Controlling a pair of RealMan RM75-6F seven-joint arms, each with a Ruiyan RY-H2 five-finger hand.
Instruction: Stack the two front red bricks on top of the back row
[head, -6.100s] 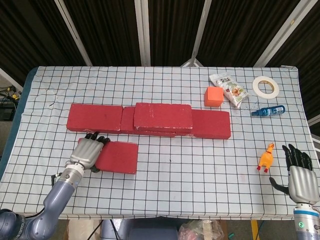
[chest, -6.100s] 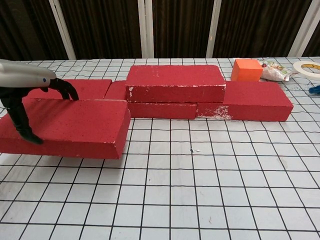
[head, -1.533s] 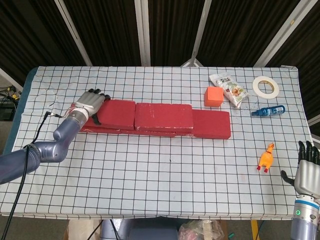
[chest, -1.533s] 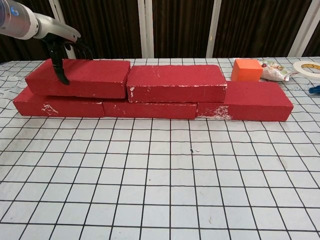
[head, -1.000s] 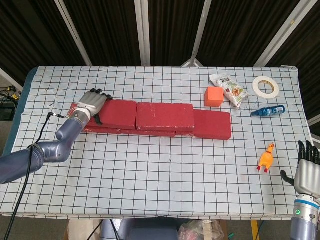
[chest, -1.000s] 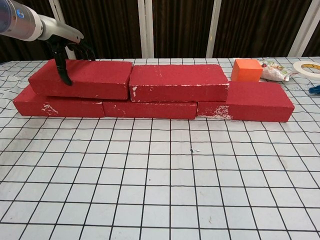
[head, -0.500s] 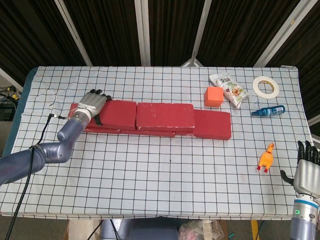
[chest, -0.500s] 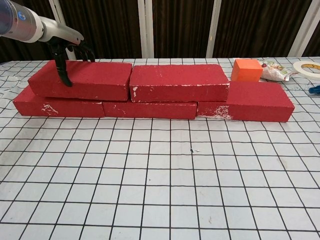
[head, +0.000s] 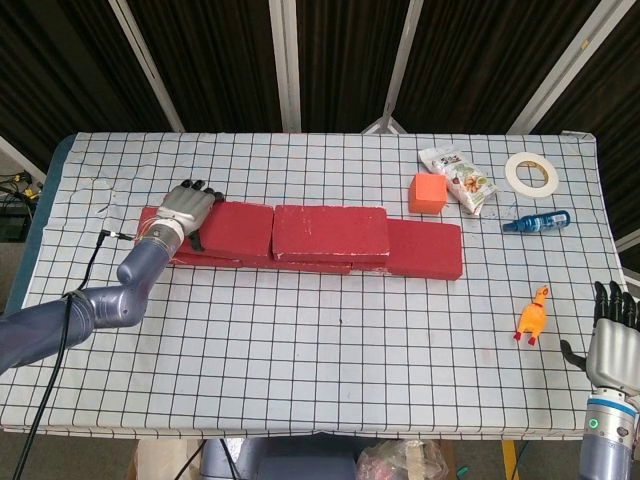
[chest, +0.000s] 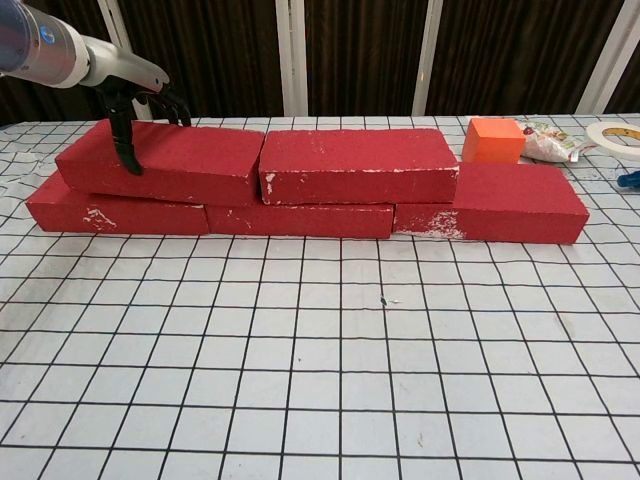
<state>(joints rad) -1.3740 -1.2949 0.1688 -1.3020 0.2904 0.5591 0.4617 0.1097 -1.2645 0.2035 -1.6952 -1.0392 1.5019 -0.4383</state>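
Observation:
Three red bricks form the back row; its right brick (head: 428, 249) (chest: 520, 200) is only partly covered. Two more red bricks lie on the row. The upper right one (head: 331, 232) (chest: 355, 165) sits over the middle. The upper left one (head: 236, 227) (chest: 165, 160) butts against it and looks slightly tilted. My left hand (head: 186, 209) (chest: 132, 110) grips that brick's left end, thumb down its front face and fingers over its back edge. My right hand (head: 611, 343) hangs off the table's front right corner, fingers apart, holding nothing.
Behind the row's right end stand an orange cube (head: 427, 193) (chest: 493, 140) and a snack packet (head: 458, 177). A tape roll (head: 531, 172) and a blue bottle (head: 536, 221) lie at the far right. A yellow rubber chicken (head: 533, 317) lies near my right hand.
My left hand has carried the front brick up from the table onto the back row's left end. Over the last second it only settled slightly; the right hand stayed put.

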